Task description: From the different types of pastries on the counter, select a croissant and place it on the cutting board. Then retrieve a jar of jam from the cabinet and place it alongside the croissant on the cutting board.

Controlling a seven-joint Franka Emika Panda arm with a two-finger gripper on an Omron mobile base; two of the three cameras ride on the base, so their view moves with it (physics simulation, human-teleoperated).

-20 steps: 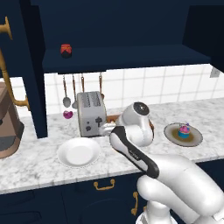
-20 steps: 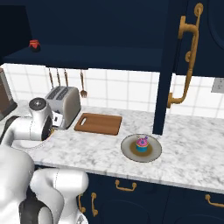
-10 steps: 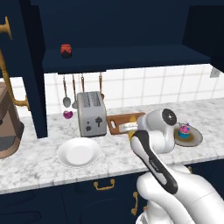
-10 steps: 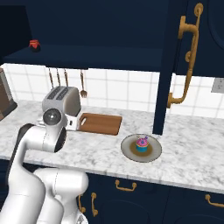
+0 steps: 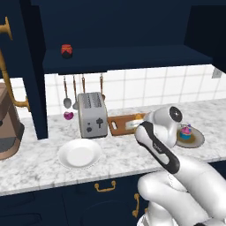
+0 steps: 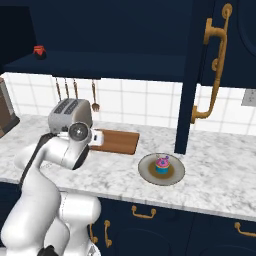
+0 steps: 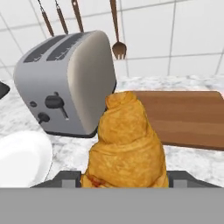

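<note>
Croissant gripped in the hand above the marble table

The hand (image 7: 124, 183) is clamped on the flaky golden croissant (image 7: 124, 144), held just near of the flat wooden board (image 7: 183, 116), right of the rounded metal toaster (image 7: 65, 83). The squat red jar (image 5: 66, 50) sits far left on the cabinet (image 5: 132, 57) shelf; the pink-frosted cupcake (image 6: 161, 164) stays on its dark plate (image 6: 147, 172).

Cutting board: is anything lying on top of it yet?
No. The cutting board looks bare in the hand view; the croissant sits in the shut gripper, short of it. In the left base view, the arm hides its right end.
</note>
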